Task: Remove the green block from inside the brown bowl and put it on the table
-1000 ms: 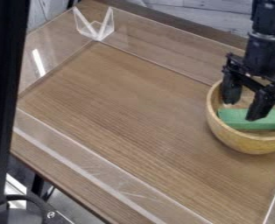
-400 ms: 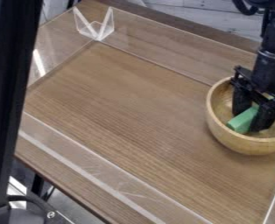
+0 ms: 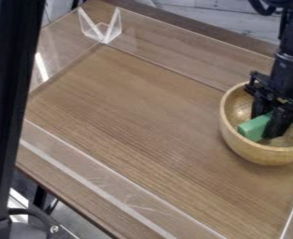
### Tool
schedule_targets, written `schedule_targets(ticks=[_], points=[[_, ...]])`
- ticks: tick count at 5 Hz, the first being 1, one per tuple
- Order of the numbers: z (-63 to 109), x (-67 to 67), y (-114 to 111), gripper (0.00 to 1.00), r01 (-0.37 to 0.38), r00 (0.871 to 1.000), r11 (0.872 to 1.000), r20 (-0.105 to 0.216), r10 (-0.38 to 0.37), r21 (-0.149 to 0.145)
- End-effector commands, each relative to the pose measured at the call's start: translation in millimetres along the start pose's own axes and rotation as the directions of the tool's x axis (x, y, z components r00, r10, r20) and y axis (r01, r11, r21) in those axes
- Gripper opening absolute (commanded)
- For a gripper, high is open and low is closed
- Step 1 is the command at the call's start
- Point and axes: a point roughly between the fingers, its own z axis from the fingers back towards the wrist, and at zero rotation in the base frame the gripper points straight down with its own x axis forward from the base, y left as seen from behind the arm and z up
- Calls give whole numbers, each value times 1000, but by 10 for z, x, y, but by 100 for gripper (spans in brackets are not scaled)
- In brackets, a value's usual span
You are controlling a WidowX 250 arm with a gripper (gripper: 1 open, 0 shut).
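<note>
Green block (image 3: 253, 128) sits pinched in 1 tool (image 3: 272, 119) pointing down into the bowl (image 3: 258, 154).

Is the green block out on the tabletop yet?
No, the green block is inside the brown bowl.

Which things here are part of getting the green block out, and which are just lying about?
For the job: green block, brown bowl, table, gripper.
Just lying about: clear angular piece at the far side.
</note>
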Motion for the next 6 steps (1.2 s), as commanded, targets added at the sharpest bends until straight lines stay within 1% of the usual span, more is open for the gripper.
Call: schedule_targets(ticks=[1,2,4,5,6], points=[[454,97,-8,0,18,991,998,132,-25,60],[447,139,5,0,27,990,996,134,-39,84],[407,60,-38,0,57,986,997,152,-65,56],[500,-20,-12,0,50,984,997,170,-59,60],[679,-195,53,0,16,977,997,210,-30,71]])
